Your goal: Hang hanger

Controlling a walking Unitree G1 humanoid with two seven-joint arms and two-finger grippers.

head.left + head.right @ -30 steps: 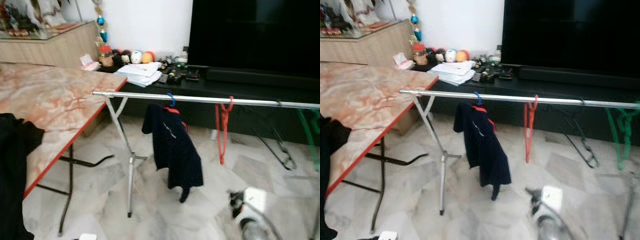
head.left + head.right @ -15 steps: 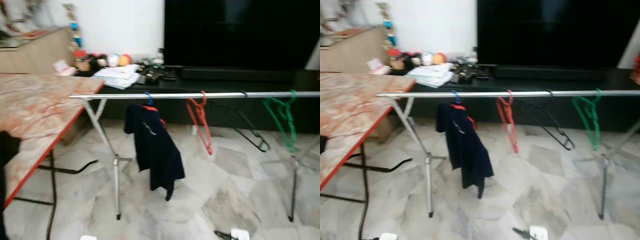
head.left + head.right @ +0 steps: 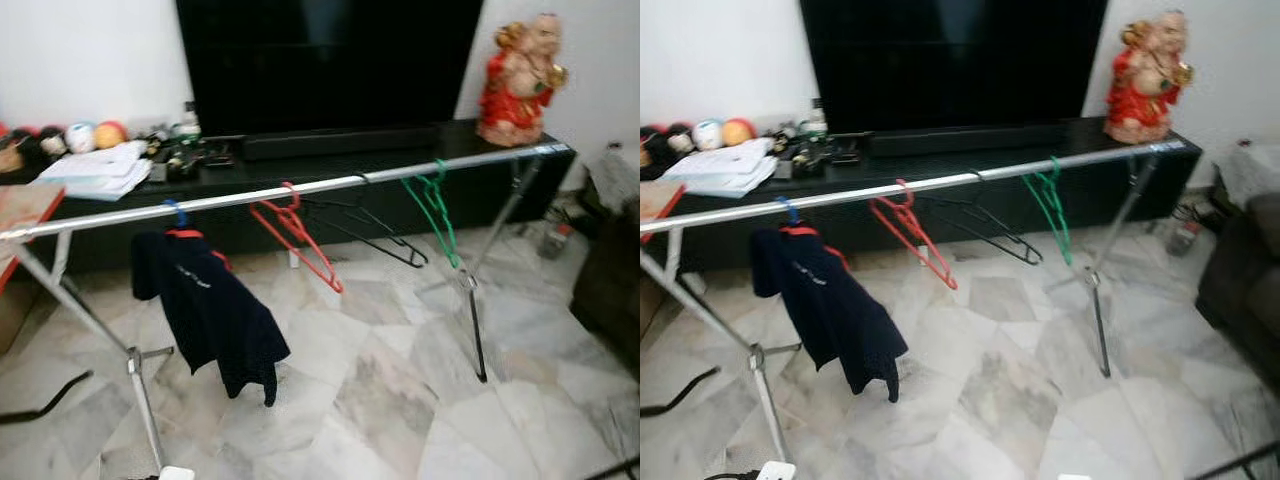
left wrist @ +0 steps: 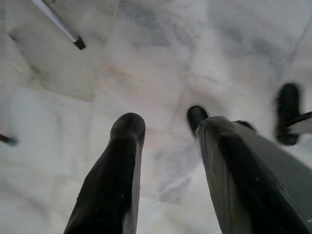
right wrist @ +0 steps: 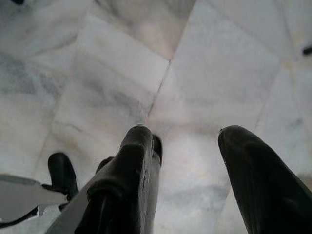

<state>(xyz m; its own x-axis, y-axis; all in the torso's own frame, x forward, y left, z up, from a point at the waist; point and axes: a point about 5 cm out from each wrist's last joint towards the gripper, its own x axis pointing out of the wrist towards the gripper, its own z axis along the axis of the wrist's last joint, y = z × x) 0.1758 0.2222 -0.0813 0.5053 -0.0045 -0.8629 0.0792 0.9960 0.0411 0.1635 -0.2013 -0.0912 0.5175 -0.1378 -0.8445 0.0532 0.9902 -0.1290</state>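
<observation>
Both my hands were moving over floor [image 4: 161,73], left hand [image 4: 165,141] and right hand [image 5: 187,146] spread, empty. Hangers: red [image 3: 298,233], black [image 3: 375,228], green [image 3: 436,207] already hooked on rail [image 3: 330,184]; shirt [image 3: 205,310] drying there.

Place: a home living room.
Floor: pale marble tiles [image 3: 380,380] with grey veins.
Screen: a big dark TV [image 3: 330,60] against a white wall [image 3: 90,50].
Cabinet: a long, low black TV unit [image 3: 330,165] under the screen.
Ornament: a red and gold figurine [image 3: 518,78] at the unit's right end.
Clutter: papers [image 3: 95,170], painted balls [image 3: 95,133] and small odds and ends on the unit's left end.
Laundry: a metal drying rail [image 3: 300,188] across the room, a dark shirt [image 3: 205,315] hanging from it, plus red [image 3: 298,235], black [image 3: 375,232] and green [image 3: 435,205] hangers.
Seating: a dark sofa edge [image 3: 610,280] on the right.
Table: a red-edged corner [image 3: 15,205] at far left.
</observation>
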